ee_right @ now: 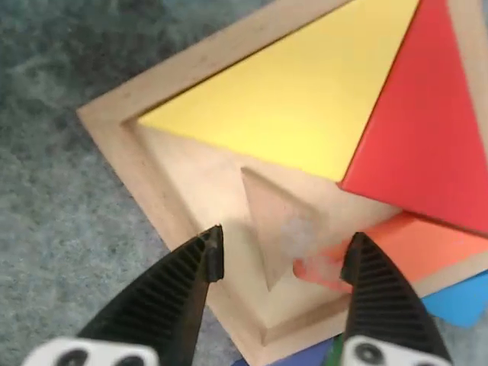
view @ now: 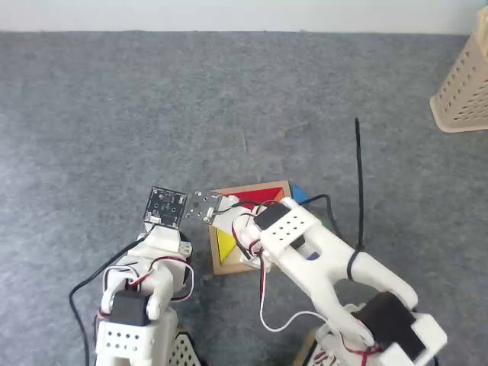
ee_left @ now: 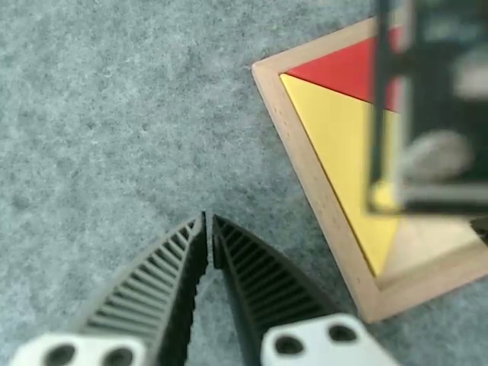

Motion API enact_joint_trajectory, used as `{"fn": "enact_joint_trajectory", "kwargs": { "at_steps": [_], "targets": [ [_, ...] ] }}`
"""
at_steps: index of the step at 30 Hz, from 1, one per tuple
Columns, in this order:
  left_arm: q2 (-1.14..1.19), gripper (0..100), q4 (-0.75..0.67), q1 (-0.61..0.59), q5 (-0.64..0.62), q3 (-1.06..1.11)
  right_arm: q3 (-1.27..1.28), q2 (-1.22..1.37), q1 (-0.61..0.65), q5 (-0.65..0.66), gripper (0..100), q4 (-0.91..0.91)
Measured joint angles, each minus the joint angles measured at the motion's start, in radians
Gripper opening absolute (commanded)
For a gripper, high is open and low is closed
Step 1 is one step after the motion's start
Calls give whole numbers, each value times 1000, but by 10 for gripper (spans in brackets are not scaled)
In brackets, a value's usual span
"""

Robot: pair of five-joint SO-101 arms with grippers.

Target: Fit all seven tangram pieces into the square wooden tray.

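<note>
The right end effector hung spread over the tray, with a pale triangle between its fingers and the yellow piece and red piece just beyond. The left end effector was pressed together above the tabletop, with the tray beside it.

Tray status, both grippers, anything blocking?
Left gripper shut, over carpet beside tray. Right gripper open, above plain wooden triangle in tray. Seated: yellow triangle, red triangle; blue piece outside. No obstruction seen.
</note>
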State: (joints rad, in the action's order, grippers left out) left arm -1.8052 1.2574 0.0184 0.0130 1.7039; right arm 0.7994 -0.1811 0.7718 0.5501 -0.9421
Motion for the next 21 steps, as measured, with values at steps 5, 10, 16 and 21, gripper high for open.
{"fn": "enact_joint_trajectory", "kwargs": {
  "at_steps": [5, 10, 16, 21],
  "targets": [
    [0, 12, 0, 0, 0, 0, -2, 20, 0, 0, 258, 26],
    [0, 12, 0, 0, 0, 0, -3, 20, -3, 9, 131, 40],
    [0, 12, 0, 0, 0, 0, -2, 29, 3, 54, 63, 40],
    [0, 12, 0, 0, 0, 0, -3, 29, 2, 54, 61, 35]
  ]
}}
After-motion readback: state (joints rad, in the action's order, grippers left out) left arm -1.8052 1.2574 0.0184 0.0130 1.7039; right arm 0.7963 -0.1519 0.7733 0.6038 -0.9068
